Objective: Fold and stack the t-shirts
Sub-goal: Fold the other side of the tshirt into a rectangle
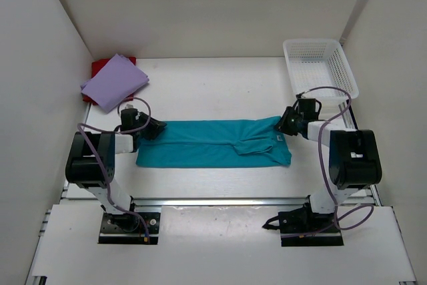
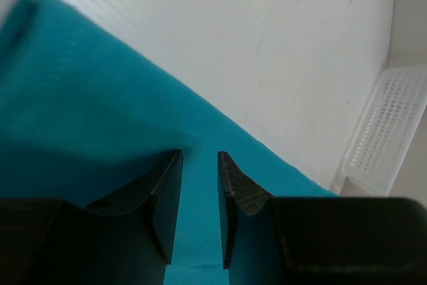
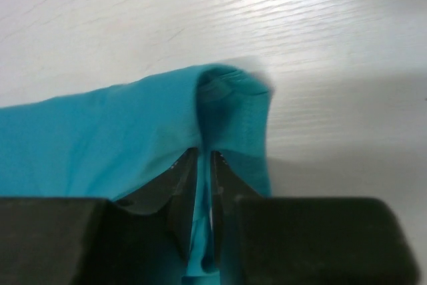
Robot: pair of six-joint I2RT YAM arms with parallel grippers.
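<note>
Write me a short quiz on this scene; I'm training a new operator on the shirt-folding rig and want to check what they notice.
1. True or false: the lavender t-shirt lies on top of the red t-shirt.
2. Where is the white basket? A far right corner; B far left corner; C between the arms.
3. Fill in: the right claw pinches bunched cloth of the ___.
Key: 1 true; 2 A; 3 teal t-shirt.

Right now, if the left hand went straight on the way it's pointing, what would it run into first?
The teal t-shirt. The left hand points low across it, with cloth showing between its fingertips; I can't tell whether they already touch.
</note>
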